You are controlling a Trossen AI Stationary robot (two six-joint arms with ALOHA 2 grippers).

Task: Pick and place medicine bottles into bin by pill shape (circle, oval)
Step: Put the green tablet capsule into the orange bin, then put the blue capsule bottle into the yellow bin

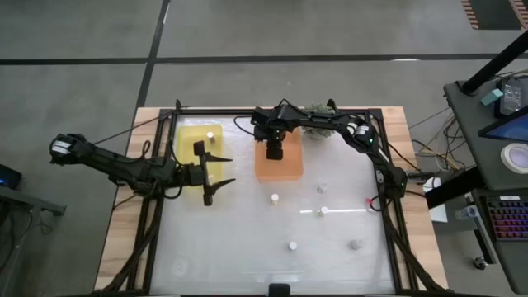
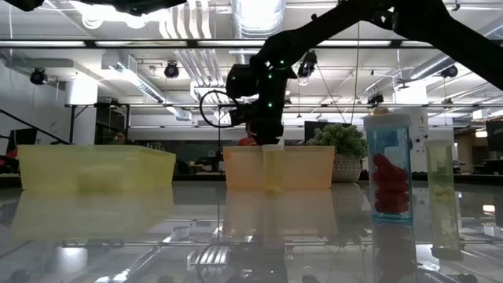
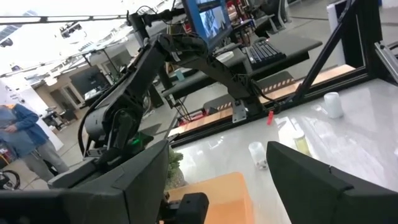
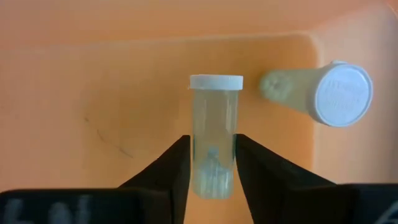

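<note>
My right gripper (image 1: 275, 150) is over the orange bin (image 1: 279, 167) and is shut on a clear medicine bottle with a white cap (image 4: 215, 130). A second bottle (image 4: 323, 93) stands upright on the floor of that bin. My left gripper (image 1: 221, 172) is open and empty at the right edge of the yellow bin (image 1: 191, 136), which holds two bottles (image 1: 211, 134). Several more bottles stand on the glass table, among them two (image 1: 274, 198) (image 1: 323, 210) near the middle. In the low view, one bottle with red pills (image 2: 391, 167) and one yellowish bottle (image 2: 440, 189) show. My right gripper pinches the bottle's clear body (image 4: 214, 163) between its two fingers, near the end away from the cap. The fingers come from above, pointing down into the orange bin. The white cap (image 4: 216, 81) sticks out past the fingertips. I cannot tell whether the bottle touches the bin floor.
A potted green plant (image 1: 318, 110) stands at the table's far edge behind the orange bin. Two more bottles (image 1: 292, 245) (image 1: 356, 244) stand toward the near edge. A black frame (image 1: 388, 239) runs around the table. A person (image 3: 25, 134) stands beyond the table in the left wrist view.
</note>
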